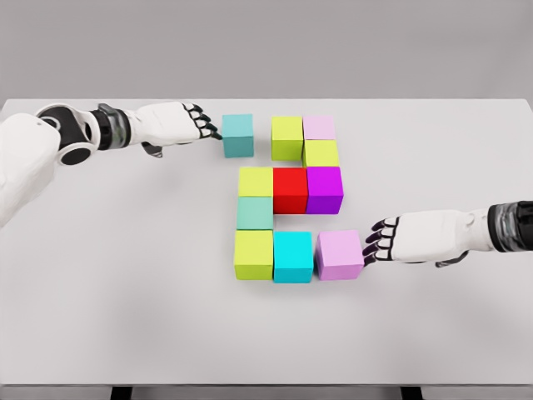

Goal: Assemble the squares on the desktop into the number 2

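From my seat I see the pale table point(100, 317) carrying the cubes in a near-finished 2: a yellow-green, red and purple middle row point(291, 189), a yellow-green, cyan and lilac bottom row point(293, 256), and a teal cube point(237, 135) lying apart at the top left. My left hand point(179, 125) has its fingers extended, tips against that teal cube. My right hand point(408, 240) is open, fingertips at the lilac cube point(339, 255).

Coloured cubes point(291, 190) between two hands
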You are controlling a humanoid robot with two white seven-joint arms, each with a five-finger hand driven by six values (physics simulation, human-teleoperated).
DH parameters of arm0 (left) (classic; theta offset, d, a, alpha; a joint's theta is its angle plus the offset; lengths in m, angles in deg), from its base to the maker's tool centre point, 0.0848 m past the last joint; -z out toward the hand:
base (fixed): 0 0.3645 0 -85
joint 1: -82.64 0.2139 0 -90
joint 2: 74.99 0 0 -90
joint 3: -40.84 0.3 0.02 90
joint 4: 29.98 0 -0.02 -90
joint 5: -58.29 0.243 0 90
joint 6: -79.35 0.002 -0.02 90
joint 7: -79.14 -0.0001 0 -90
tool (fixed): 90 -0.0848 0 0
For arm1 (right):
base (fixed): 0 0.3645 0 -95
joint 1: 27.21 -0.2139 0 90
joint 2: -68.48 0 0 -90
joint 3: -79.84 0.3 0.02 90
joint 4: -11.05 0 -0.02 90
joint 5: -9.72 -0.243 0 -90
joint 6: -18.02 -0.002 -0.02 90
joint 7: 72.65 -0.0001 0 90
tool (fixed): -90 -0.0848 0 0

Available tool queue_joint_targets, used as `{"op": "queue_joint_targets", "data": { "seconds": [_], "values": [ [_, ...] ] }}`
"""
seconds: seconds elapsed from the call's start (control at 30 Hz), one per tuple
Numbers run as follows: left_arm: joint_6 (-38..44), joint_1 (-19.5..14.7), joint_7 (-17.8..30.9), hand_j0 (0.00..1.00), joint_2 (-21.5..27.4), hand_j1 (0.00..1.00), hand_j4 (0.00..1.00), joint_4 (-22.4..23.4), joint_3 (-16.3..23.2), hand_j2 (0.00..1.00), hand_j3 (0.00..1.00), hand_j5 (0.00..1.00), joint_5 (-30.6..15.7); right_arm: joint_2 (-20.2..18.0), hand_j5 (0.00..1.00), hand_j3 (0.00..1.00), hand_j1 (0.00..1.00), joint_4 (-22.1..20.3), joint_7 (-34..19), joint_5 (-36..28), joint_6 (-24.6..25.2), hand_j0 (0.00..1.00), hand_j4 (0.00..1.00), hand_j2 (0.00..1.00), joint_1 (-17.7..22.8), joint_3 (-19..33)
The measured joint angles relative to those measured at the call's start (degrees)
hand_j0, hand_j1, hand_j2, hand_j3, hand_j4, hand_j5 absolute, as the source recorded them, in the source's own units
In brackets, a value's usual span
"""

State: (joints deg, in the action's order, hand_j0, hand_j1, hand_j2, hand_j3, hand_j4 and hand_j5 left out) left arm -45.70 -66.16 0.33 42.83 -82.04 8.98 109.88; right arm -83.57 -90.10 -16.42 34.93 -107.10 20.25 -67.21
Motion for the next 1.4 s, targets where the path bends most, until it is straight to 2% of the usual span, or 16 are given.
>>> {"op": "queue_joint_targets", "data": {
  "seconds": [0.2,0.67,1.1,1.4],
  "values": [
    [0.0,-0.53,0.3,1.0,-0.1,1.0,1.0,0.76,-0.08,1.0,1.0,1.0,-0.09,-0.1,1.0,1.0,1.0,0.0,-0.1,-0.46,0.0,1.0,1.0,1.0,0.0,0.0],
    [-0.01,-1.93,0.35,1.0,-2.83,1.0,1.0,7.13,-0.09,1.0,1.0,1.0,0.05,-1.01,1.0,1.0,1.0,0.0,-0.16,-0.54,0.0,1.0,1.0,1.0,0.0,0.64],
    [0.0,-2.37,0.35,1.0,-4.93,1.0,1.0,7.8,-0.09,1.0,1.0,1.0,0.05,1.06,1.0,1.0,1.0,0.0,-0.32,-0.25,0.0,1.0,1.0,1.0,0.0,0.47],
    [-0.01,-2.37,0.36,1.0,-5.54,1.0,1.0,7.74,-0.08,1.0,1.0,1.0,0.05,0.77,1.0,1.0,1.0,0.19,-0.41,0.19,0.0,1.0,1.0,1.0,-0.09,0.82]
  ]
}}
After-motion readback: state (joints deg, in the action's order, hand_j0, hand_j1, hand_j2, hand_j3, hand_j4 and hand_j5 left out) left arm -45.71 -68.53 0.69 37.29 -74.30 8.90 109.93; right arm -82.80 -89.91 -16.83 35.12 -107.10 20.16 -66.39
